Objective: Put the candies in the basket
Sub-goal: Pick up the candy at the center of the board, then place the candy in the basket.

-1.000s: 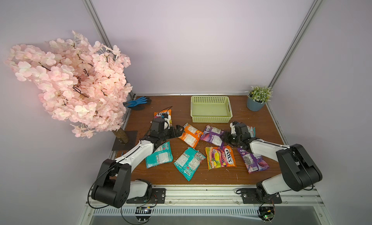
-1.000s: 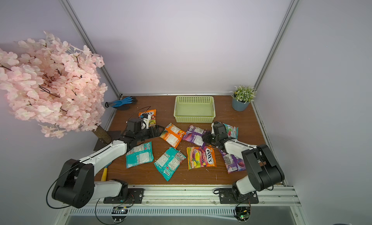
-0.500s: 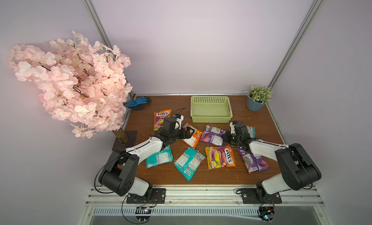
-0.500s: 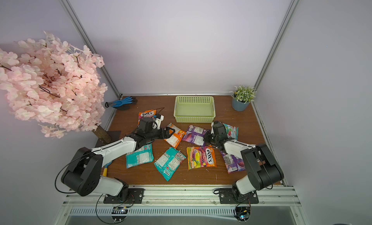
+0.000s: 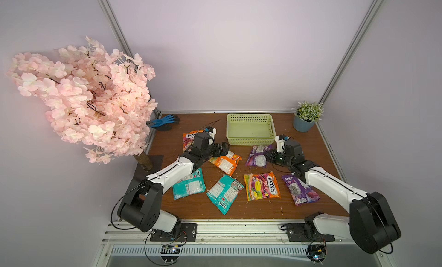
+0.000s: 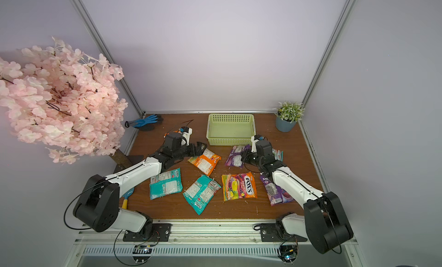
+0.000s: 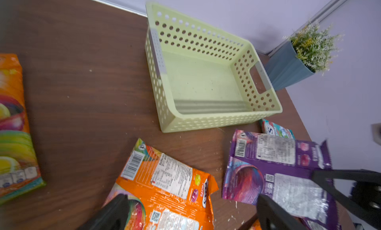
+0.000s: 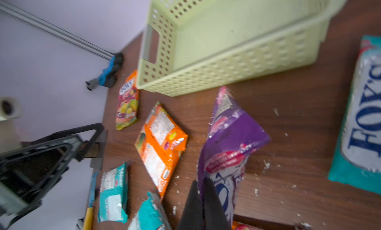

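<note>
With our right fingers (image 8: pixel 206 208) clamped on the purple bag (image 8: pixel 233 140) just before the basket (image 8: pixel 206 74), we are aiming to raise it clear of the basket's near wall, while our left fingers (image 7: pixel 115 212) are hovering apart over the orange bag (image 7: pixel 165 177), also before the basket.

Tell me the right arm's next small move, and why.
Probably lift the purple bag and carry it over the near wall of the basket. The right gripper is shut on the bag's edge, and the basket just beyond it holds nothing.
</note>
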